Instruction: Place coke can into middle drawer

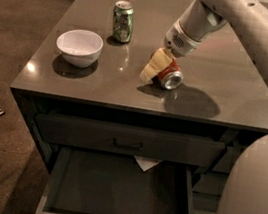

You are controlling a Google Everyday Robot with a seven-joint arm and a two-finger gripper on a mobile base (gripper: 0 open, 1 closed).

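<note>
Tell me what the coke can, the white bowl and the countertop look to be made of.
The coke can, lying on its side by the gripper on the countertop, looks like painted metal: red body, bare silvery end. The white bowl seems glazed ceramic or plastic: smooth, glossy. The countertop looks like polished stone or laminate: dark grey, mirroring lights.
</note>
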